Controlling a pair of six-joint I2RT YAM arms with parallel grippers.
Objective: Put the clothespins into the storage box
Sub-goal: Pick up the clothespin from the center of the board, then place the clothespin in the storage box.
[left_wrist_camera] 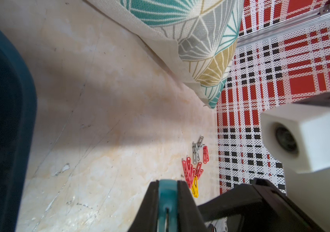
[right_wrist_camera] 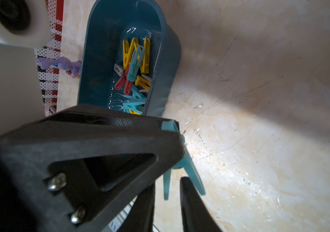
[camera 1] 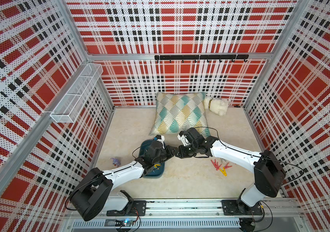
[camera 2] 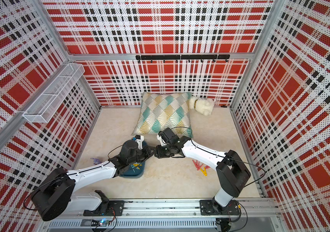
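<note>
The floor under me is a beige marbled tabletop [camera 1: 180, 184], scuffed and scratched, shut in on three sides by perforated plaid walls [camera 1: 180, 30] in red, black and white.

The storage box [camera 1: 143, 144] sits on it with my left arm reaching over it. A heap of clothespins [right_wrist_camera: 136, 66], yellow, teal, red and grey, lies inside against one long wall.

Just right of the box's far end, above bare tabletop, my left pincer [left_wrist_camera: 167, 186] is clenched on a teal clothespin [left_wrist_camera: 167, 192]. My right pincer [right_wrist_camera: 168, 181] meets it tip to tip, its jaws standing apart around one leg of that pin.

Right of the box and well apart from it, loose clothespins [camera 1: 220, 166] in red, yellow and grey lie beside my right arm.

A patterned cushion [camera 1: 180, 112] rests behind the box, its near corner close to my right wrist, and a cream plush toy [camera 1: 216, 106] lies past the cushion by the back wall. A small purple toy [camera 1: 115, 161] lies near the box's left side. The widest bare stretch lies between the box and the loose clothespins.
</note>
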